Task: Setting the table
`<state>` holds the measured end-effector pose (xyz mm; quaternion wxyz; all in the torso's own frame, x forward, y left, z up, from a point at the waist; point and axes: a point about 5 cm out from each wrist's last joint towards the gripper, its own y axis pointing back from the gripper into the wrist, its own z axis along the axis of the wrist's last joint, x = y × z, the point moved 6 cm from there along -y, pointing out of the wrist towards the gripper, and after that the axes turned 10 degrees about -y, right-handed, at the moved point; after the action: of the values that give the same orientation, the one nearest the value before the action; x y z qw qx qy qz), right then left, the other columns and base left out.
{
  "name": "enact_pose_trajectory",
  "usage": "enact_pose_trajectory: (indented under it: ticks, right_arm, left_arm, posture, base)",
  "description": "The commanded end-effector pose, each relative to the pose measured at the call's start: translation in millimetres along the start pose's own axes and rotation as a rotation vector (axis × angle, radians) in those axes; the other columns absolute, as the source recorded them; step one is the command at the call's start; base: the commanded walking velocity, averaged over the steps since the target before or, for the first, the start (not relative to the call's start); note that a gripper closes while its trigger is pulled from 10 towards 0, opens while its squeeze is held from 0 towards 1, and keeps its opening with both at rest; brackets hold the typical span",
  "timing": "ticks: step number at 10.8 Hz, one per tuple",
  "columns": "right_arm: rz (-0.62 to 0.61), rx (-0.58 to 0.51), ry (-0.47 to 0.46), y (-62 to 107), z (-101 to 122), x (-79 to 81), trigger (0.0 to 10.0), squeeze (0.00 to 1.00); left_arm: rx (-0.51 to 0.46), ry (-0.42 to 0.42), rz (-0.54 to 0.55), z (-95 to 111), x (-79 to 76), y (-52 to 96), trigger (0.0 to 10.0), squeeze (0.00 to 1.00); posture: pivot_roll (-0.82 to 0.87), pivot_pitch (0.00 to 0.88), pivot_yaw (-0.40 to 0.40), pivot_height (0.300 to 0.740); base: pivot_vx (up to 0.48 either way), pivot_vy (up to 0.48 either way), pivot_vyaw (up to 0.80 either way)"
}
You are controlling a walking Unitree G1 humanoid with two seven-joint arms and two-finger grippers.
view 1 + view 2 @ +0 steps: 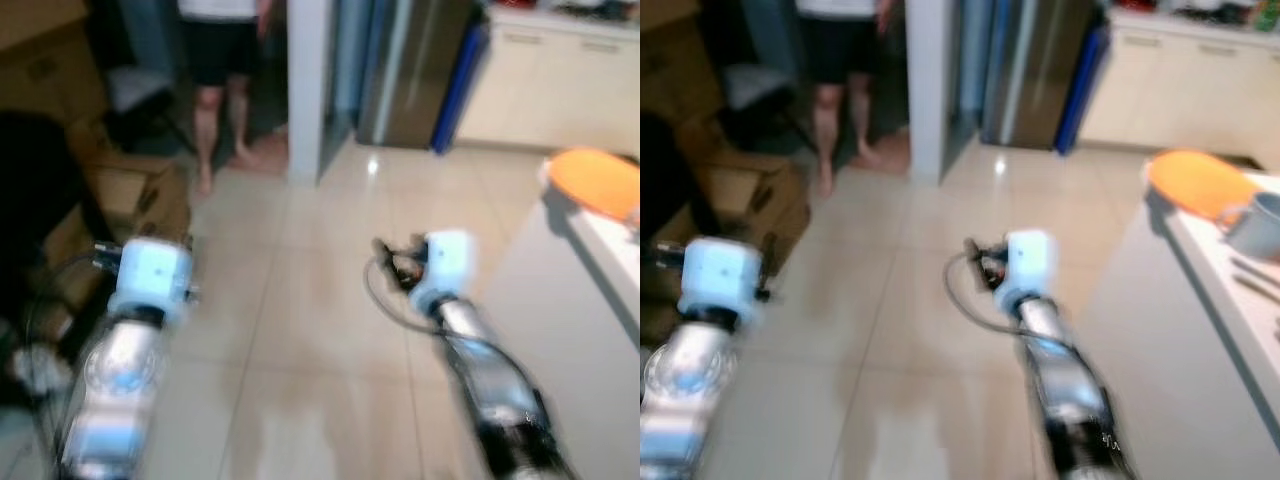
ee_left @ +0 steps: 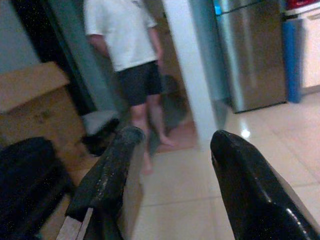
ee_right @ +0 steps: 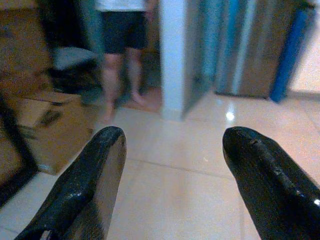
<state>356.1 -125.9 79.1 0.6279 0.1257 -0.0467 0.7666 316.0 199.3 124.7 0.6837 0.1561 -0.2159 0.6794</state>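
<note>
You have both arms raised ahead of you over the pale glossy tiled floor (image 1: 300, 300), and neither claw carries anything. The left gripper (image 2: 170, 165) has its two black fingers spread apart, with only floor and room between them; the right gripper (image 3: 172, 170) is spread just as wide and just as empty. That reads as a travelling posture: claws released and ready, because nothing has been picked up yet.

The things for the table are off to your right. The white table (image 1: 1200, 330) runs along the right edge, and on its far end lies a round orange plate (image 1: 1196, 182), with a grey-blue mug (image 1: 1255, 225) just beside it on the near side. A couple of thin dark utensils (image 1: 1255, 275) seem to lie nearer still, though they are too blurred to name. The right arm sits near the table's edge but well apart from the plate, so I judge you are mid-approach, not reaching.

Straight ahead, far off, a person in a white shirt and dark shorts (image 2: 130, 55) stands barefoot beside a white pillar (image 1: 308, 90). A tall stainless steel fridge (image 1: 415, 70) stands to the right of it, and brown cardboard boxes (image 1: 130, 195) crowd the left. Mind those boxes if you turn. The head views are blurred.
</note>
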Motion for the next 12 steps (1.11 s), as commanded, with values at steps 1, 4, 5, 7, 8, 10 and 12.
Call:
enact_pose_trajectory:
  ticks: [1,4,5,7,8,10,12]
  right_arm:
    - [0.012,-0.011,-0.020,-0.6,2,7.9,10.0,0.00]
    - [0.009,-0.044,-0.009,1.6,11,8.2,10.0,0.00]
    - [0.004,-0.027,-0.030,4.2,8,5.2,10.0,0.00]
    - [0.033,-0.008,0.000,0.0,3,12.2,10.0,0.00]
    - [0.036,-0.013,-0.002,1.4,5,12.5,10.0,0.00]
    - [0.043,-0.005,0.003,0.6,5,13.3,10.0,0.00]
    - [0.031,-0.004,-0.001,3.2,4,11.5,10.0,0.00]
  left_arm:
    - [0.015,-0.025,0.016,-4,7.6,1.6,10.0,0.00]
    - [0.009,-0.028,-0.011,-3,3.3,-2.6,10.0,0.00]
    - [-0.007,-0.029,0.000,5,5.1,-5.7,10.0,0.00]
    - [0.008,-0.037,-0.002,-1,5.8,0.2,10.0,0.00]
    - [0.009,-0.027,0.007,0,5.9,2.4,10.0,0.00]
    - [0.004,-0.026,0.001,3,3.9,-1.1,10.0,0.00]
    - [0.018,-0.004,0.013,1,3.0,2.9,10.0,0.00]
  posture:
    - [0.09,0.000,-0.022,0.740]
    - [0.08,0.000,-0.007,0.740]
    - [0.10,0.000,-0.022,0.740]
    - [0.10,0.000,-0.030,0.740]
    - [0.10,0.000,-0.035,0.740]
    - [0.09,0.000,-0.036,0.740]
    - [0.09,0.000,-0.041,0.740]
  base:
    - [0.416,0.000,0.00]
    - [0.412,0.000,0.00]
    - [0.409,0.000,0.00]
    - [0.411,0.000,0.00]
    - [0.412,0.000,0.00]
    - [0.412,0.000,0.00]
    - [0.411,0.000,0.00]
